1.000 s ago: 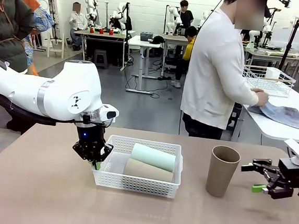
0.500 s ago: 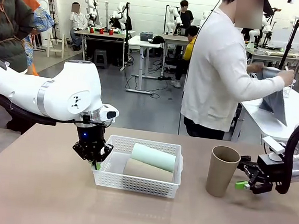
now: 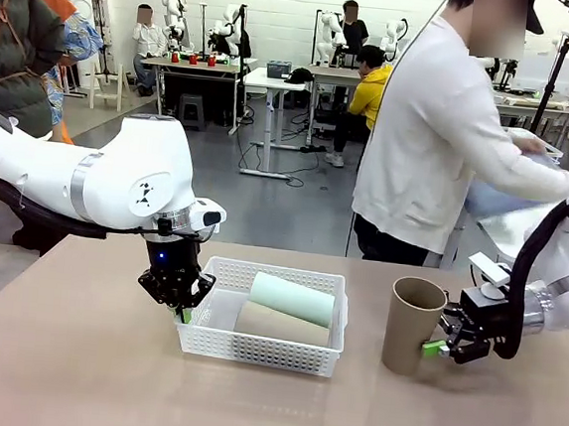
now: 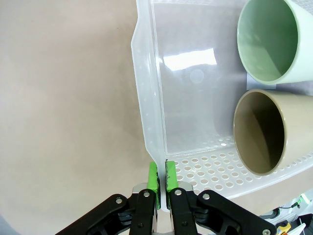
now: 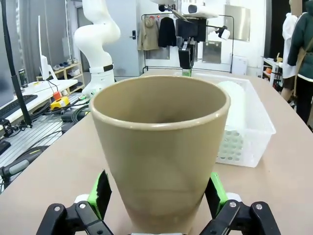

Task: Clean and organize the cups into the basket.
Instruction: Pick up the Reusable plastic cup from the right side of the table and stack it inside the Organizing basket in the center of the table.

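A: What's at the left of the front view?

B: The left tool (image 3: 184, 312), pointing down at the left end of the white lattice basket (image 3: 262, 354). In the left wrist view that tool (image 4: 159, 176) is closed on the basket's (image 4: 146, 98) end wall, with a green pad on each side of the rim.

A: And the basket itself?

B: It sits on the brown bench (image 3: 71, 374), a little left of centre. Two cups lie on their sides in its right half, just beside each other. The mint-green cup (image 3: 292, 297) is toward the far side and the lying tan cup (image 3: 280, 324) toward the near side. From the left wrist, the mouths of the mint-green cup (image 4: 271, 39) and the lying tan cup (image 4: 261, 132) face the camera.

A: Further right?

B: The standing tan cup (image 3: 412, 324) is upright on the bench, apart from the basket. The right tool (image 3: 433, 343) reaches in from the right edge at its lower part.

A: Gripping it?

B: In the right wrist view the right tool (image 5: 159, 196) is spread wide, with its green pads on either side of the standing tan cup (image 5: 159, 147). I cannot tell whether they touch it.
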Robot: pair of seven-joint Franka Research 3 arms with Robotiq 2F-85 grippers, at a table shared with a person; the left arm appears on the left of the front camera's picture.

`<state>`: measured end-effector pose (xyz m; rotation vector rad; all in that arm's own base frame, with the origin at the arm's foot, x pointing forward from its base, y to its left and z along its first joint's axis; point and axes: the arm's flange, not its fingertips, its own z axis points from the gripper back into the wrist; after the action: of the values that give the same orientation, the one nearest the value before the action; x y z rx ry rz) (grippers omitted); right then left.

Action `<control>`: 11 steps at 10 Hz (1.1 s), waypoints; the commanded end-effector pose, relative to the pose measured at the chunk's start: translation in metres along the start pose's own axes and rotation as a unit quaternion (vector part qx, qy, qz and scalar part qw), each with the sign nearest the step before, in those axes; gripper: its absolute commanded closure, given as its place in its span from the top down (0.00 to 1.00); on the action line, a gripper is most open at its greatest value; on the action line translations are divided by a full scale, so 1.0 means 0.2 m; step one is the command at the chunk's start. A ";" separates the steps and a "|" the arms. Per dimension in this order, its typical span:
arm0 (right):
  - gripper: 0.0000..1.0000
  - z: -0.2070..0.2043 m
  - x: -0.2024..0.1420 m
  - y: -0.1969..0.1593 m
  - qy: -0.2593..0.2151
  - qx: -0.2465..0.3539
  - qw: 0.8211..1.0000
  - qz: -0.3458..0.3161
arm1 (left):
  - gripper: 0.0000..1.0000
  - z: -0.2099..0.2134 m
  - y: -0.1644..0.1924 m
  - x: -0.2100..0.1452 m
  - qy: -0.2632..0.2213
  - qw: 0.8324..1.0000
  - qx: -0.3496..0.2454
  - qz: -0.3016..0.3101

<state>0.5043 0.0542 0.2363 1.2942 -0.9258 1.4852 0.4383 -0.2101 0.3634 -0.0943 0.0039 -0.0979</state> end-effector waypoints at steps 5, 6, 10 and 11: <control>1.00 -0.13 -0.01 -0.13 0.008 0.004 1.000 -0.008 | 0.04 0.00 0.00 0.00 0.000 1.000 0.004 -0.003; 0.43 -0.13 -0.01 -0.12 0.007 0.017 1.000 0.002 | 0.04 0.00 0.00 0.00 0.000 1.000 0.004 -0.003; 0.00 -0.09 0.05 -0.01 0.010 0.002 1.000 0.015 | 0.04 0.00 0.00 0.00 0.000 1.000 0.004 -0.003; 0.23 -0.10 0.16 0.11 0.009 -0.018 1.000 -0.010 | 0.04 0.00 0.00 0.00 0.000 1.000 0.004 -0.003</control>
<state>0.5060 0.0723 0.2398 1.2855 -0.9066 1.5123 0.4383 -0.2101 0.3633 -0.0942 0.0041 -0.0978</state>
